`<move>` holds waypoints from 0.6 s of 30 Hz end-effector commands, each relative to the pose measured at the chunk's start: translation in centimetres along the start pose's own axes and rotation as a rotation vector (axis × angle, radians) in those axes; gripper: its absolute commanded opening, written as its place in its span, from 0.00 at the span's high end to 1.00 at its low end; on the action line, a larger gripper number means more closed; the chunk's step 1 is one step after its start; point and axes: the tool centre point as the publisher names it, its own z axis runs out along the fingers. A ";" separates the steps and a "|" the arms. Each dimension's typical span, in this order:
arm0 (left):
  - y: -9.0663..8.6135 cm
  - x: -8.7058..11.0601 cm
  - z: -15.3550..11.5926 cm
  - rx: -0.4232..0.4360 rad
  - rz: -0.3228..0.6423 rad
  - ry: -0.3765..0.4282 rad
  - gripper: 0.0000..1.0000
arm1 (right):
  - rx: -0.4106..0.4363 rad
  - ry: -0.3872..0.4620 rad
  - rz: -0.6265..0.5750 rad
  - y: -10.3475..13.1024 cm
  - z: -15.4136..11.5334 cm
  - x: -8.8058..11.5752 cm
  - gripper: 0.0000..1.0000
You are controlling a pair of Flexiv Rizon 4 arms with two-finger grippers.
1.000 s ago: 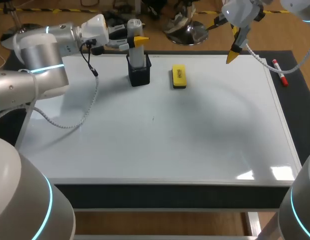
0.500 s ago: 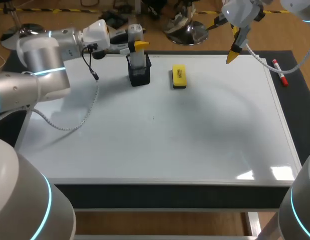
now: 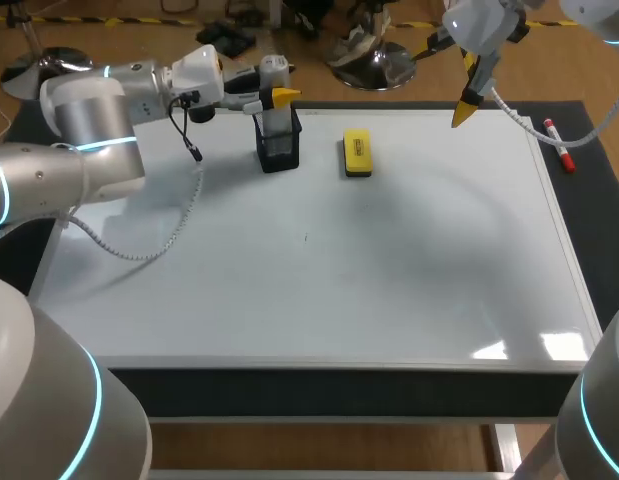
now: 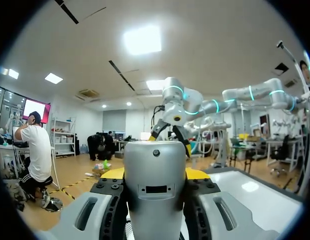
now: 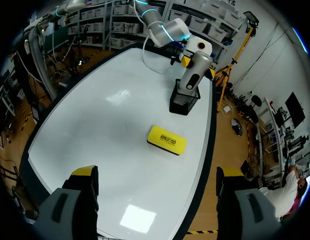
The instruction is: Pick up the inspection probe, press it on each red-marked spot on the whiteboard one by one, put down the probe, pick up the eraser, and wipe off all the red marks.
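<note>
Left claw (image 3: 279, 96) clamped on the inspection probe (image 3: 273, 100) standing in its black holder (image 3: 279, 150); right claw (image 5: 157, 192) spread off to the right of the eraser (image 3: 357, 153); whiteboard (image 3: 319, 300) shows no red marks, fitting probe pickup or return.

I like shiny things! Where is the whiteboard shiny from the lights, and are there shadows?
Head view: bright glare on the whiteboard near corner; soft grey shadows across its middle. Right wrist view: glare patches on the board, one ahead of the right end effector.

Robotics lab: robot arms w/ a whiteboard (image 3: 389, 290) bench, storage shelving, other robot rigs round the room
</note>
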 end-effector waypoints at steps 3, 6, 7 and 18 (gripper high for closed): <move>0.5 -0.2 0.0 0.000 -0.004 0.001 1.00 | 0.003 0.006 -0.001 -0.1 -0.1 -0.1 0.00; 0.8 -0.2 -0.1 -0.001 -0.008 0.000 1.00 | 0.003 0.006 -0.001 -0.1 -0.1 -0.1 0.00; 0.8 -0.2 -0.1 -0.001 -0.009 -0.001 1.00 | 0.003 0.006 -0.001 -0.1 -0.1 -0.1 0.00; 1.8 -0.3 -0.2 -0.003 -0.025 -0.004 1.00 | 0.003 0.006 -0.001 -0.1 -0.1 -0.1 0.00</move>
